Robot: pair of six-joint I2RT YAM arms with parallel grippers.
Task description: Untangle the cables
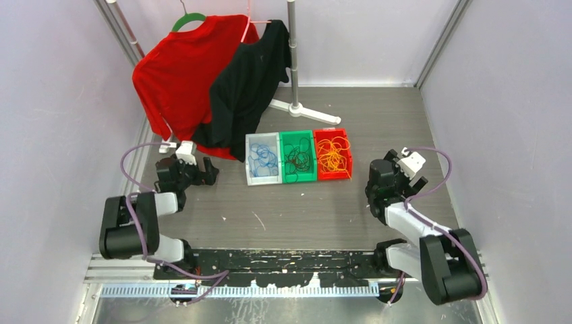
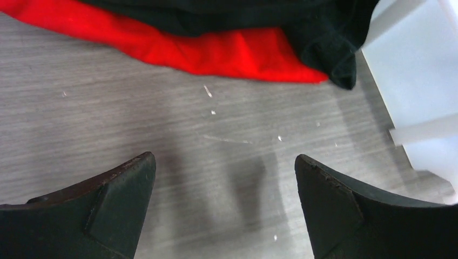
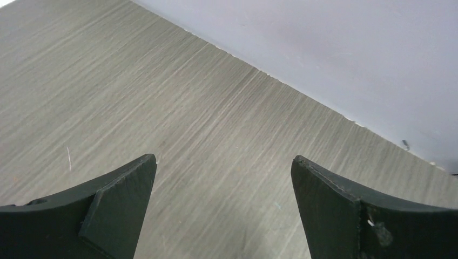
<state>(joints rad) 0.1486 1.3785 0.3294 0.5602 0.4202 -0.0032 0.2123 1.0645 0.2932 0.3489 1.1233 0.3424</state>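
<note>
The cables lie sorted by colour in three bins at the table's middle: blue cables (image 1: 263, 159) in a white bin (image 1: 249, 162), dark cables (image 1: 298, 158) in a green bin (image 1: 297, 179), and orange cables (image 1: 333, 155) in a red bin (image 1: 334, 177). My left gripper (image 1: 209, 170) hovers left of the bins, open, with only bare table between its fingers (image 2: 225, 162). My right gripper (image 1: 405, 177) is right of the bins, open and empty over the table (image 3: 224, 161). No cable shows in either wrist view.
A red shirt (image 1: 179, 74) and a black shirt (image 1: 249, 81) hang from a rack (image 1: 294, 61) at the back; their hems (image 2: 232, 51) reach the table just ahead of my left gripper. The white bin's wall (image 2: 416, 81) is at its right. A pale wall (image 3: 335, 48) rises beyond my right gripper.
</note>
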